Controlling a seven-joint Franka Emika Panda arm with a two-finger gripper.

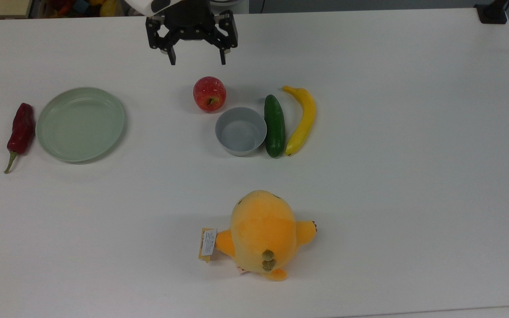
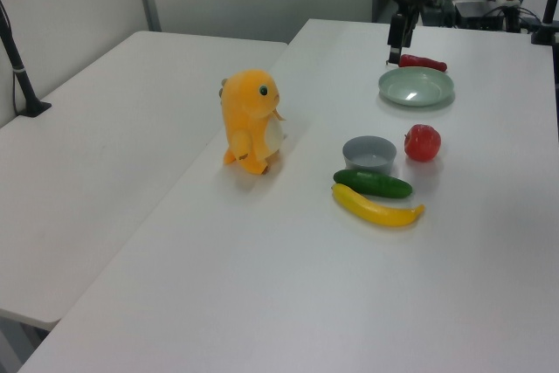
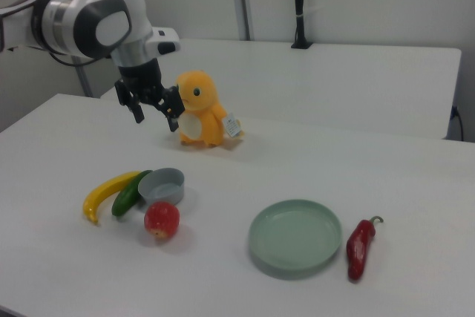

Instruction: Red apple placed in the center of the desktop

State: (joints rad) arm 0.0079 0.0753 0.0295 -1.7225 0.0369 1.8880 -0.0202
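Note:
The red apple (image 1: 210,93) rests on the white desktop (image 1: 369,176), touching nothing but close beside the grey bowl (image 1: 241,131); it also sits in the left view as a red apple (image 2: 423,142) and in the right view as a red apple (image 3: 162,220). My gripper (image 1: 197,59) hangs open well above the desktop, beyond the apple toward the top view's upper edge, with nothing between its fingers. In the right view the gripper (image 3: 154,116) is raised high over the table, in front of the plush toy. In the left view the gripper (image 2: 395,51) hangs near the far end.
A green cucumber (image 1: 275,125) and a yellow banana (image 1: 301,119) lie to the bowl's right in the top view. A pale green plate (image 1: 81,124) and a dark red chili pepper (image 1: 20,130) are at the top view's left. An orange plush toy (image 1: 262,234) stands nearer the front.

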